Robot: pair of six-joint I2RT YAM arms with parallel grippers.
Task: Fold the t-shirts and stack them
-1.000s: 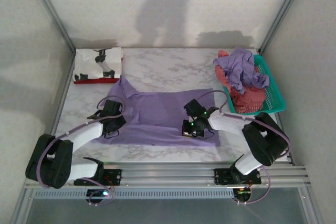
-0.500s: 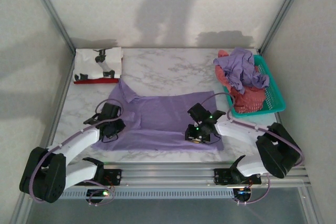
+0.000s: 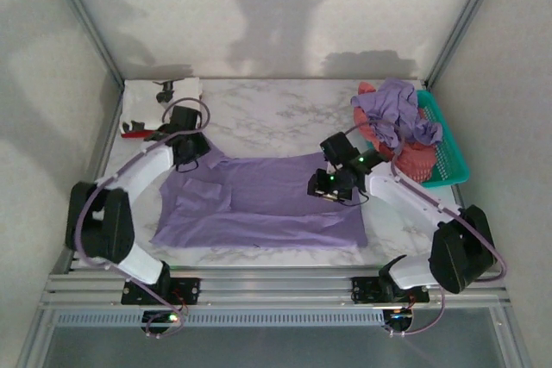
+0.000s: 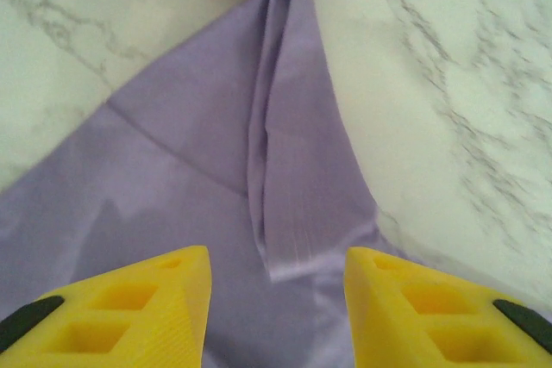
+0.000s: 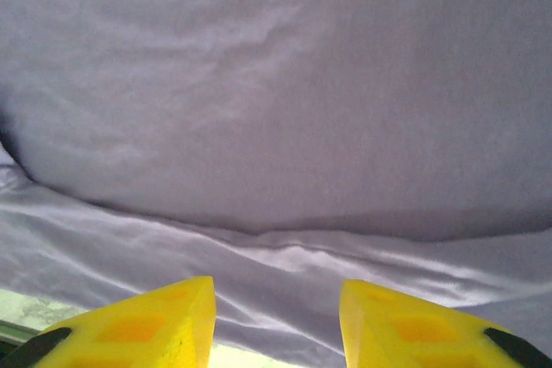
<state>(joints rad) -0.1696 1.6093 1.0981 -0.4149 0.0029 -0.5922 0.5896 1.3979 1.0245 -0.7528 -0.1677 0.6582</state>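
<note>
Purple shirt (image 3: 259,204) lies flat on desk (image 3: 276,114). Left pincer (image 4: 276,269): jaws apart, empty, above its far-left corner. Right pincer (image 5: 276,299): jaws apart, empty, above its right side.

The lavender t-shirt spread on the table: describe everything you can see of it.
The lavender t-shirt is plain, soft, thin-looking cloth. It lies spread flat and slightly wrinkled on the marble table between the two arms. Its creased sleeve points toward the far left corner. The left gripper is open over that sleeve and the right gripper is open over the shirt's far right part. Neither holds it.
</note>
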